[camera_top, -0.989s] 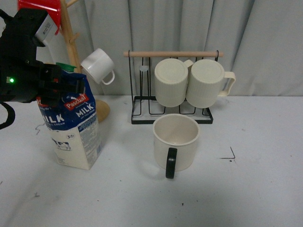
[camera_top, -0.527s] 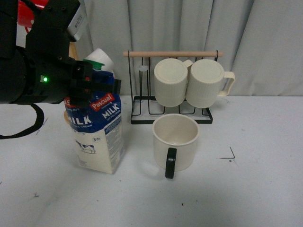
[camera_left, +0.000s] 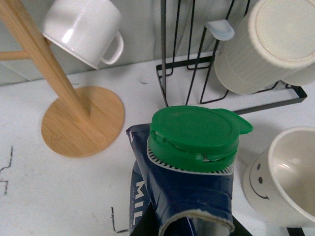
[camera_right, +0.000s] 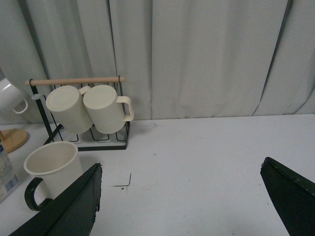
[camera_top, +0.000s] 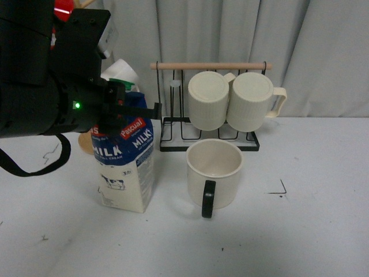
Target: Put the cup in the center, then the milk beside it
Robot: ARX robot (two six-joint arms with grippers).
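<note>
White tabletop (camera_top: 288,231); left claw (camera_top: 124,109) tight around milk (camera_top: 124,176) top.

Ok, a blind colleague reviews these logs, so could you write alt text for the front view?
The black left gripper holds a blue and cream milk carton by its top, just left of a wide cream mug with a black handle on a white table. Behind, a wire rack carries two ribbed mugs.

The left arm (camera_top: 40,98) is a bulky matte-black housing with a small lit green light (camera_top: 75,105), a pale label (camera_top: 106,39) near its top and a black cable (camera_top: 34,167) looping below; the right end effector (camera_right: 179,206) shows two flat black fingers (camera_right: 69,206).
</note>
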